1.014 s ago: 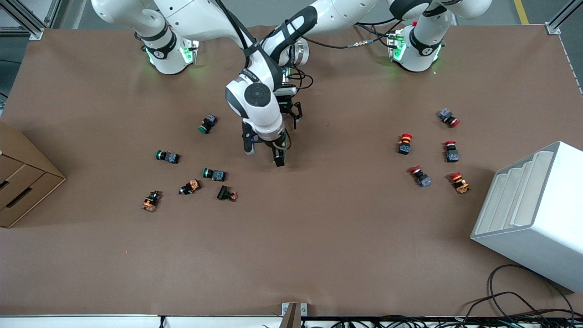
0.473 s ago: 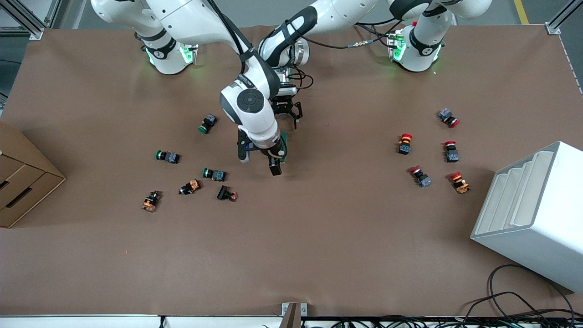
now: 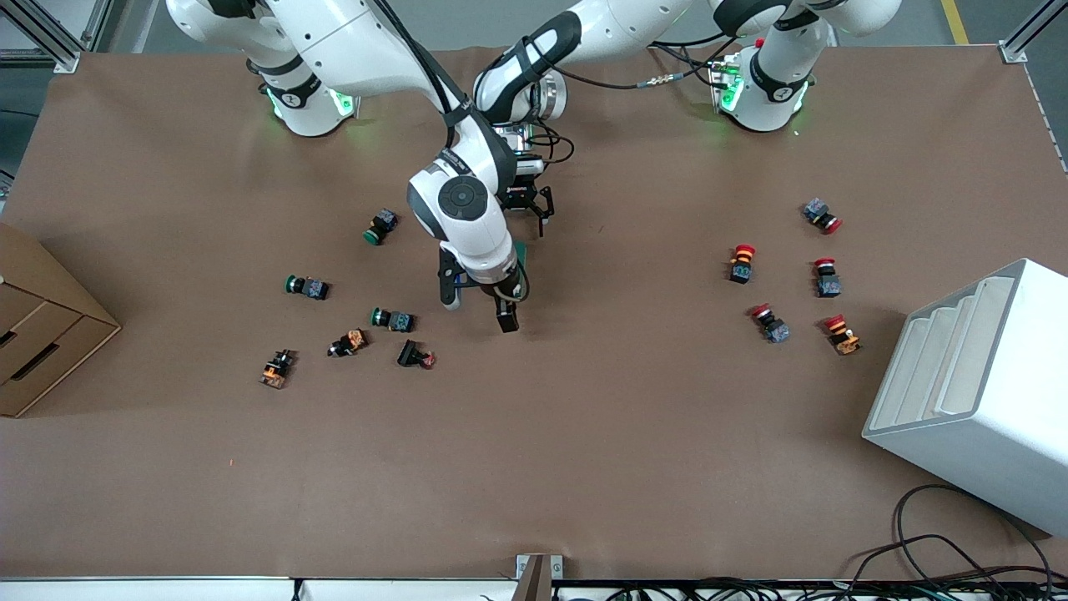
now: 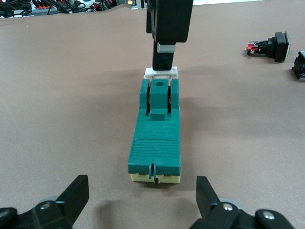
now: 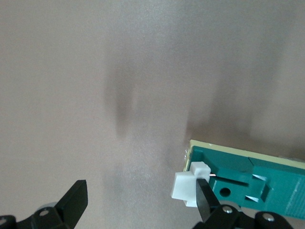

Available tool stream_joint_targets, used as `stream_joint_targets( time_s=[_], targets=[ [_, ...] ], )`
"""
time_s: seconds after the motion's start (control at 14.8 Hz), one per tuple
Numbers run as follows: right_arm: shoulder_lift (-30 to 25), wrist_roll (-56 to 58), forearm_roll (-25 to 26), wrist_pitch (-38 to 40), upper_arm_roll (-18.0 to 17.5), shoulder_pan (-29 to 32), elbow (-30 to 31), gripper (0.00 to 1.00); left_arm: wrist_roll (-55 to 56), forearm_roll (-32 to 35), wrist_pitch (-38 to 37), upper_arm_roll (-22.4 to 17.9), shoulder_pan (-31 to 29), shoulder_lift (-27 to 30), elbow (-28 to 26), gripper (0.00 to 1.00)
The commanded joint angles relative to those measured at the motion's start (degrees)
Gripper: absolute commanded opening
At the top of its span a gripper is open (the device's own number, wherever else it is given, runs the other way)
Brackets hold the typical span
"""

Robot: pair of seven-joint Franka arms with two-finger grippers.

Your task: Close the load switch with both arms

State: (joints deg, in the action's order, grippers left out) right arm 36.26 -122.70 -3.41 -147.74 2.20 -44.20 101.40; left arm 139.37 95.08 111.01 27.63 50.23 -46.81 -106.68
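The load switch point(image 4: 156, 138) lies flat on the counter point(image 3: 584, 434), mid-table. My right gripper point(image 3: 506, 310) is spread wide, one finger on the white lever point(image 4: 161, 72), not pushed down yet. My left gripper point(image 4: 141, 202) waits beside it, released. The white bin point(image 3: 972, 392) looks empty.

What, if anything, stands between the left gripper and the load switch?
Nothing visible does. The left gripper is open with bare table between its fingers and the load switch. The right gripper is open at the white lever end.
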Motion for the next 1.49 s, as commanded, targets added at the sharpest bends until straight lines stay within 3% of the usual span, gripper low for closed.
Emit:
stream_joint_targets(
  time_s=[0.0, 0.47, 0.81, 1.15, 1.42],
  targets=[
    [2.05, 0.62, 1.3, -0.44, -0.44, 0.78, -1.47, 1.0, 0.72, 0.28, -0.88, -0.12, 0.57, -0.13, 0.24, 0.99],
    [1.62, 0.62, 1.65, 2.27, -0.53, 2.7, -4.28, 1.0, 0.64, 0.28, -0.88, -0.21, 0.4, -0.21, 0.24, 0.99],
    [0.3, 11.92, 0.86, 20.62, -0.88, 8.23, -15.51, 1.0, -0.15, 0.28, -0.88, -0.21, 0.31, -0.21, 0.68, 0.99],
    [-6.63, 54.5, 0.86, 36.62, -0.61, 17.19, -16.76, 1.0, -0.5, 0.28, -0.88, -0.12, 0.04, 0.49, 0.94, 0.99],
    [-11.56, 82.21, 1.04, 44.45, -0.61, 25.19, -16.76, 1.0, -2.09, -1.38, -0.79, 0.23, -0.31, 1.98, 1.64, 0.99]
  ],
)
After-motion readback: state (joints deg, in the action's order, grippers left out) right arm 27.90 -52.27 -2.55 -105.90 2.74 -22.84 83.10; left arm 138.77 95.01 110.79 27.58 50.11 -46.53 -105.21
